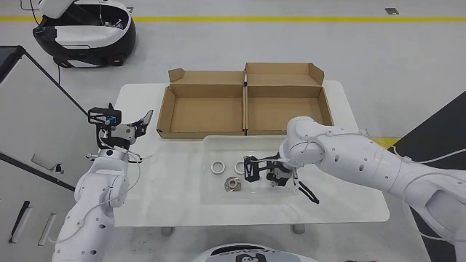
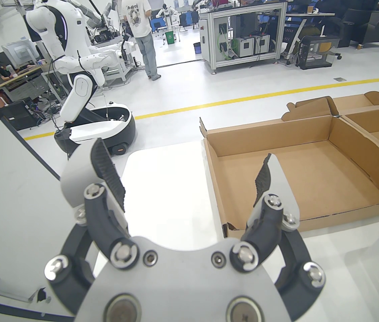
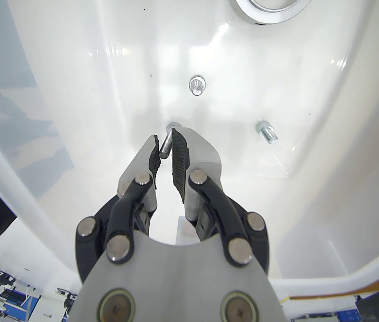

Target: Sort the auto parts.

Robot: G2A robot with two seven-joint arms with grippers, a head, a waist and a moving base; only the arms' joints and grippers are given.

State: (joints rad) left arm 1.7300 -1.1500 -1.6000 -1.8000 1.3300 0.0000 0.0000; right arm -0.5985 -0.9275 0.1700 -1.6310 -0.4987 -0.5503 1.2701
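Nearest the robot, a glossy white tray (image 3: 75, 68) with rounded walls sits on the table (image 1: 349, 189) and holds the loose metal parts. The right gripper (image 3: 166, 140) is down inside it, its ribbed black pads (image 3: 180, 155) closed almost together on the threaded shank of a bolt (image 3: 165, 146), whose hex head pokes out past the fingertips just above the tray floor. Beyond it, a second bolt (image 3: 197, 86) stands on its flanged head, and a third (image 3: 266, 132) stands on its head near the tray wall. Farther on lies a broad silver ring (image 3: 273, 1) with a small hole in its side, and a flanged round part (image 1: 233, 184) lies apart from it. The left gripper (image 2: 182, 149) hangs over the table's left edge, fingers spread wide with nothing between them. At the back, two shallow brown cardboard boxes (image 1: 200, 113) (image 1: 284, 109) stand touching side by side just behind the tray, flaps up, bare floors showing.
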